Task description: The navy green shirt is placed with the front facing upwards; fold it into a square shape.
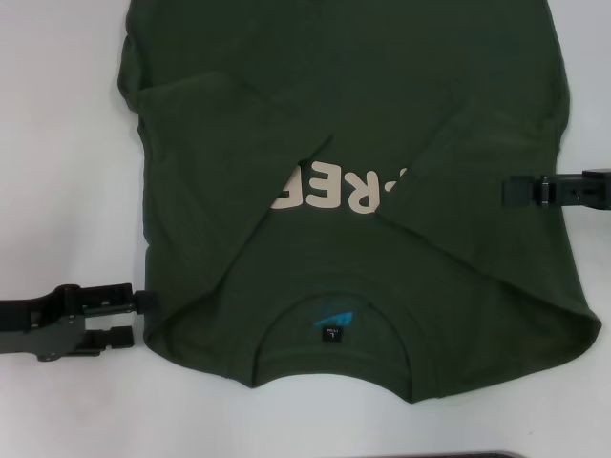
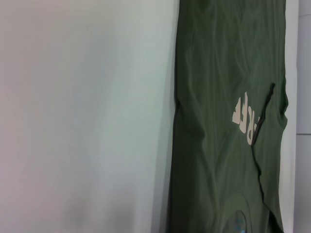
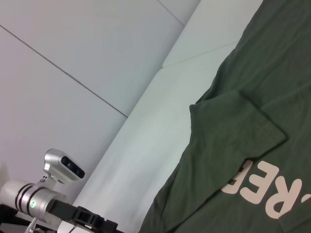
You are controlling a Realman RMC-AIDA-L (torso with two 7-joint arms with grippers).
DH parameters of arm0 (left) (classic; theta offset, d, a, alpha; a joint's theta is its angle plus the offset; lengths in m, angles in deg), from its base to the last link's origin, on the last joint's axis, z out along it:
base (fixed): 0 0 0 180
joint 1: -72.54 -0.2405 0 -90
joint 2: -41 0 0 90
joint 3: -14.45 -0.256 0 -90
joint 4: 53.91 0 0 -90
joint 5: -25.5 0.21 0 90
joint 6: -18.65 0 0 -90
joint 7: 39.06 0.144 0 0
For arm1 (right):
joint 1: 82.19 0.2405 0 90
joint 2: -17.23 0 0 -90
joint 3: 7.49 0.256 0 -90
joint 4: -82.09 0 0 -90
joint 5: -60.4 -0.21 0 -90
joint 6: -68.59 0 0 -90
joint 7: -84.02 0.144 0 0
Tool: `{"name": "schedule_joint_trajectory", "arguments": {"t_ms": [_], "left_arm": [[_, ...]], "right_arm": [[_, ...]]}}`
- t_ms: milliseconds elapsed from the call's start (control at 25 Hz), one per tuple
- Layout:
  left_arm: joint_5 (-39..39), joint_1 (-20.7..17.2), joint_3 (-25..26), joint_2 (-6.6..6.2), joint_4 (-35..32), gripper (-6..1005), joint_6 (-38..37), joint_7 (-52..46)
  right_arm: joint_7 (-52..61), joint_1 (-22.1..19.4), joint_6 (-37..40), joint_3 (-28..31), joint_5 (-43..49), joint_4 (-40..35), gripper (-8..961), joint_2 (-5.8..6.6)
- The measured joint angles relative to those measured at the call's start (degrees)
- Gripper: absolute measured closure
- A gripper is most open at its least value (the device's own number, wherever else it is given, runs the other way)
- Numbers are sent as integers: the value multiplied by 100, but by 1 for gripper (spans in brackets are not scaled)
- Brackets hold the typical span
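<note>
Jaws: left gripper (image 1: pixel 141 317) spread, one finger above the other, tips at the shirt's left edge near the shoulder, nothing between them. Right gripper (image 1: pixel 509 190) shows dark at the shirt's right edge about chest level; cannot tell whether its jaws are apart or together.

The navy green shirt (image 1: pixel 344 124) lies flat on the white table (image 1: pixel 57 143), front up, collar toward the robot, hem running out of the head view at the far side. Both sleeves are already turned in across the chest, covering the ends of the cream lettering (image 1: pixel 334 188); the blue neck label (image 1: pixel 334 322) shows inside the collar.

Long axis runs collar-to-hem, straight away from the robot. The grippers flank it, one on each long side, at the table level. The left gripper is nearer the collar end, the right farther up the body.

Judgement: sleeves done; the remaining fold is lengthwise, collar toward hem or the reverse. The left arm is better placed for a shoulder grasp.
</note>
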Motion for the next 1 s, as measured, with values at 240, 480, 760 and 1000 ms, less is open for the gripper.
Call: {"name": "schedule_joint_trajectory", "arguments": {"t_ms": [240,480,760,1000], "left_arm": [[55,44,-15,59,0,145,57,-12],[199,99,-27,89,-75,145,155,-37],[200,182,-21,114,-198,145,163,-7],[179,253,-17,148,-214,145,205,-7]], "right_arm": [[15,2,-6,13,-3,-1,103,0],[64,17,-6,16,-18,-1,103,9],[69,4,-12,60,-18,-1,103,17],[70,-3,-11,70,-6,0,103,17]]}}
